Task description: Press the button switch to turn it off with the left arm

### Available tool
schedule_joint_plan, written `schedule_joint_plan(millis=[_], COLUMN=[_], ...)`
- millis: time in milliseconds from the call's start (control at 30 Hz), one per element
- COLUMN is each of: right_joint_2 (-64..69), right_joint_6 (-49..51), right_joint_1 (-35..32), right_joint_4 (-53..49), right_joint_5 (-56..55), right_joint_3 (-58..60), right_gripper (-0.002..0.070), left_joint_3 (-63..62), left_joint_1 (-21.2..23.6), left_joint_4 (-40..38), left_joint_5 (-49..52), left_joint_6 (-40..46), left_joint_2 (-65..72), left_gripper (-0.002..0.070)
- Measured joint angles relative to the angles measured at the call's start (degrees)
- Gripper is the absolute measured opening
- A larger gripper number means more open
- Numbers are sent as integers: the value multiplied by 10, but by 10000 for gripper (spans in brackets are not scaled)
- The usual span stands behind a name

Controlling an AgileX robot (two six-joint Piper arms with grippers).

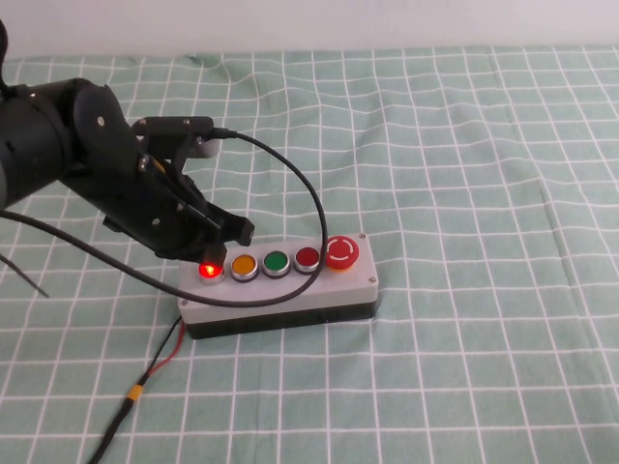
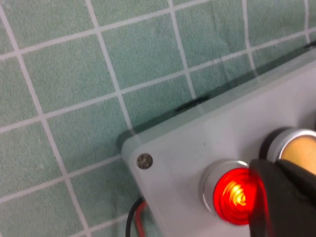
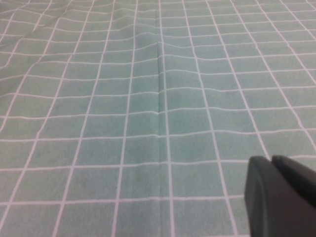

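Observation:
The button switch (image 1: 208, 271) glows bright red at the left end of the grey five-button box (image 1: 290, 293) on the green checked cloth. My left arm (image 1: 87, 155) reaches down over it. The left gripper (image 1: 221, 246) is shut, and its black tip sits right at the button's far right edge. In the left wrist view the glowing button switch (image 2: 234, 196) is partly covered by the left gripper's black fingers (image 2: 284, 197), on the grey box (image 2: 197, 143). My right gripper (image 3: 272, 165) is shut and empty over bare cloth, out of the high view.
On the box, to the right of the lit button, stand a yellow button (image 1: 243, 264), a green button (image 1: 276, 262), a darker red button (image 1: 308, 257) and a large red mushroom button (image 1: 341, 251). A black cable (image 1: 302, 188) loops over the box. Red and black wires (image 1: 160, 360) trail toward the front left.

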Motion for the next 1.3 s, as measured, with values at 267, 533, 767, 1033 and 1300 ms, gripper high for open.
schedule_joint_plan(millis=[267, 533, 767, 1033, 1300], right_joint_2=[0, 0, 0, 0, 0], right_joint_6=[0, 0, 0, 0, 0], right_joint_1=[0, 0, 0, 0, 0], right_joint_4=[0, 0, 0, 0, 0], right_joint_5=[0, 0, 0, 0, 0], right_joint_3=[0, 0, 0, 0, 0], right_gripper=[-17, -17, -17, -17, -17], left_joint_3=[23, 46, 145, 250, 286], left_joint_1=[0, 0, 0, 0, 0], left_joint_4=[27, 29, 30, 68, 110], left_joint_5=[20, 26, 34, 41, 64], left_joint_6=[-1, -10, -47, -114, -171], left_joint_2=[-125, -327, -491, -714, -859], left_gripper=[-2, -2, -2, -2, -2])
